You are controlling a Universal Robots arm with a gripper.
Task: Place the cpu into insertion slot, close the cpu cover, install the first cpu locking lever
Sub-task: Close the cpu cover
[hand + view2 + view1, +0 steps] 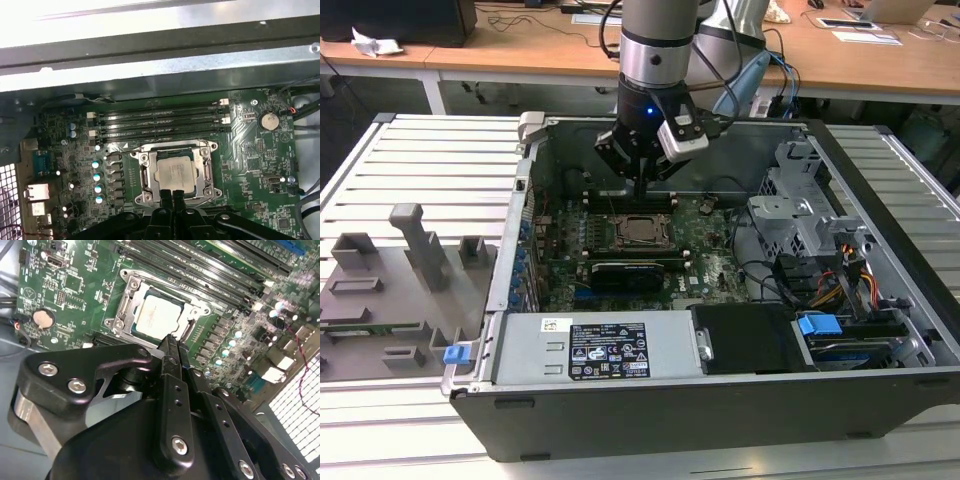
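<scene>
The cpu (175, 172), a pale square chip, sits in the insertion slot (172, 150) on the green motherboard (250, 165). The silver cpu cover (146, 172) lies flat around the chip's edges. In the second wrist view, the cpu (156, 315) and cover (125, 302) lie just beyond my black fingertips (167, 347). My gripper (172, 196) is nearly shut with its fingers close together, hanging just above the socket's edge. In the exterior view, the gripper (642, 186) hovers over the cpu (642, 231) inside the open computer case.
Long black memory slots (160, 122) run beside the socket, toward the case wall (160, 65). A black expansion card (635, 272), the power supply (590, 350), a metal drive cage (800, 215) and loose cables (840, 280) crowd the case. A grey fixture tray (380, 290) lies at the exterior view's left.
</scene>
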